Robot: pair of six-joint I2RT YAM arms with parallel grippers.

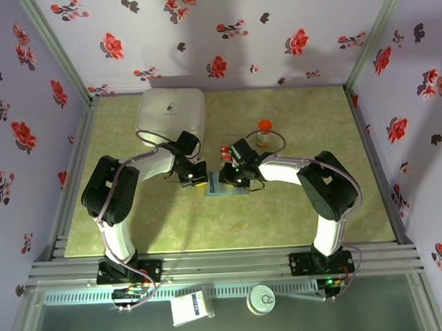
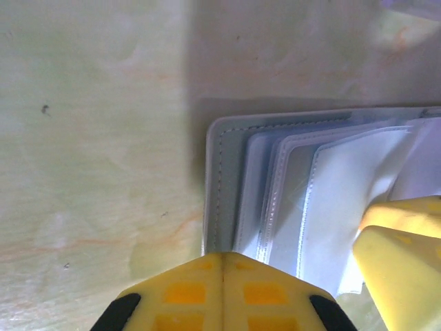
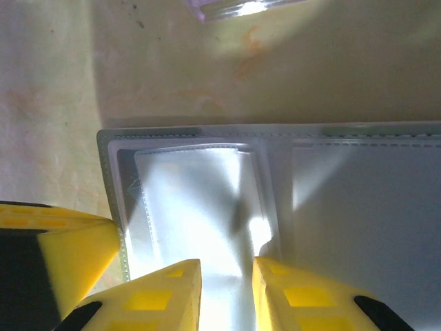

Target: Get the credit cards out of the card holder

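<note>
From above, you see the card holder (image 1: 228, 189) lying open and flat on the green table (image 1: 310, 213), in the middle, with both arms bent down over it. Just behind it sits a small red bit (image 1: 225, 151) that may be the credit cards, but it is too small to be sure. An orange-capped bottle (image 1: 265, 133) and a white box (image 1: 171, 116) stand farther back.

Your left wrist camera shows what the top view hides. The left gripper (image 2: 222, 293) has its yellow fingers pressed tight together with nothing between them, at the stitched end of the card holder (image 2: 227, 179).

Your right wrist camera shows the right gripper (image 3: 226, 293) with its fingers a little apart. A clear sleeve (image 3: 200, 207) of the holder shows in the gap. You cannot see anything pinched.
</note>
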